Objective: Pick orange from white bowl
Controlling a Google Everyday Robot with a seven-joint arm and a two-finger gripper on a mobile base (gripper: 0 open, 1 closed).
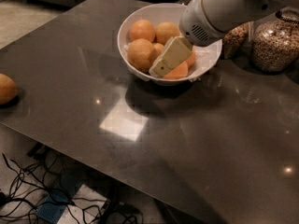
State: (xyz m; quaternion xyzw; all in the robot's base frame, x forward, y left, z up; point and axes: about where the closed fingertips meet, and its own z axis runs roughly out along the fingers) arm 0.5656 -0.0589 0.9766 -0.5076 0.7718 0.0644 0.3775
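Observation:
The white bowl [135,20] stands at the back middle of the dark table and holds several oranges. The largest orange [141,54] lies at the bowl's front left. Others lie behind it [142,30] and to the right [167,31]. My gripper [161,68], cream-coloured on a thick white arm [224,6], reaches from the upper right to above the bowl. It lies over the oranges at the bowl's front, just right of the largest orange, and partly covers another orange [178,72].
A lone orange [6,88] lies at the table's left edge. Two glass jars of grain [275,43] [236,38] stand right of the bowl. Cables [28,195] lie on the floor below the table's front edge.

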